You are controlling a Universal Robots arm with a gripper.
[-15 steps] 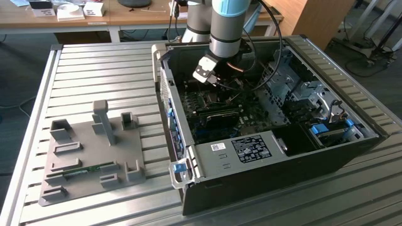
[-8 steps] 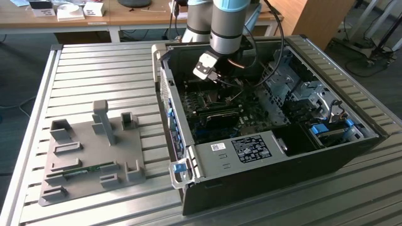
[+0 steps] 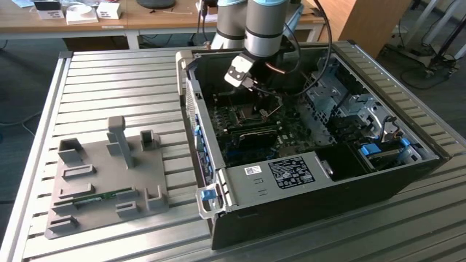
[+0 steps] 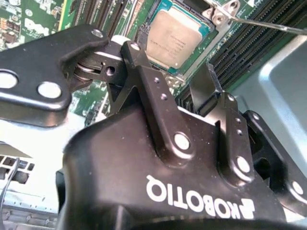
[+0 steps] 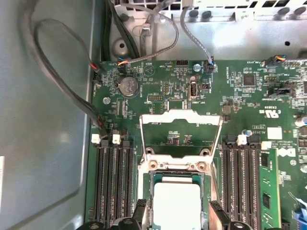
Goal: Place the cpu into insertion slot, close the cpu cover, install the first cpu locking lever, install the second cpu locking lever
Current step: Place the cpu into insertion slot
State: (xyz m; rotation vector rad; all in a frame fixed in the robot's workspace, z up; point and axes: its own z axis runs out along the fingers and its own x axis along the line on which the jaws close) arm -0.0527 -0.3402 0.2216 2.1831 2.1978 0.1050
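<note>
Silvery square cpu [image 5: 176, 206] seated in dark, metal-rimmed insertion slot [image 5: 206, 166]; windowed metal cpu cover [image 5: 181, 118] open.
My black-fingered gripper [image 3: 249, 86], wide and empty, hangs at the slot's twelve o'clock in the exterior view; cover-closing, I judge, needs its free edge pushed.

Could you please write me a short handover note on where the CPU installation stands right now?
Gripper open, fingers either side of the cpu, not closed on it.
The cpu lies flat in the insertion slot: placing done.
The cpu cover stands open, flipped up off the slot; one lever rod sticks out free.
Left: closing the cover, both levers.
</note>
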